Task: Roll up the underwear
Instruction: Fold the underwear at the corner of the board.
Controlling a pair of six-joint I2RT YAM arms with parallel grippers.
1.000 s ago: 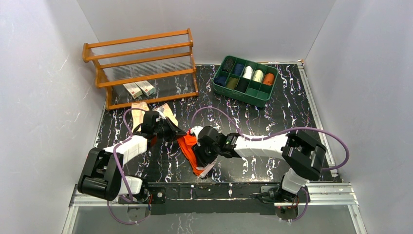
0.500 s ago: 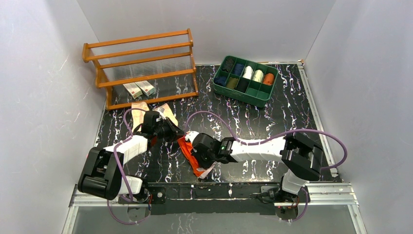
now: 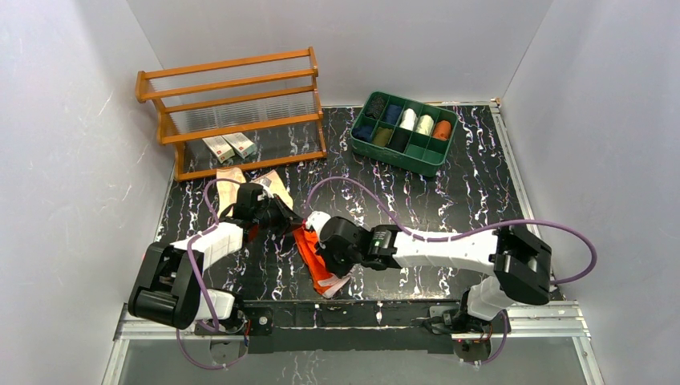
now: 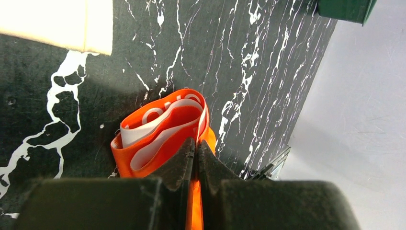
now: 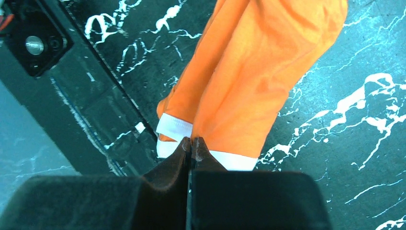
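The bright orange underwear [image 3: 314, 258] with white trim lies stretched on the black marbled table near its front edge. My left gripper [image 3: 286, 219] is shut on its far end; in the left wrist view orange cloth [image 4: 163, 125] shows between the closed fingers of the left gripper [image 4: 196, 143]. My right gripper [image 3: 325, 247] is over the near end. In the right wrist view the right gripper [image 5: 191, 141] is pinched shut on the white hem of the orange underwear [image 5: 258, 72]. The pale tan underwear [image 3: 232, 178] lies flat behind the left gripper.
A wooden rack [image 3: 232, 112] with two small boxes [image 3: 229, 147] stands at the back left. A green divided tray [image 3: 419, 161] holding several rolls sits at the back right. The metal front rail [image 3: 353, 314] runs just below the orange cloth. Grey walls close in both sides.
My right gripper has closed from open onto the near hem of the orange underwear, after shifting slightly left. The left gripper has kept its hold without moving.
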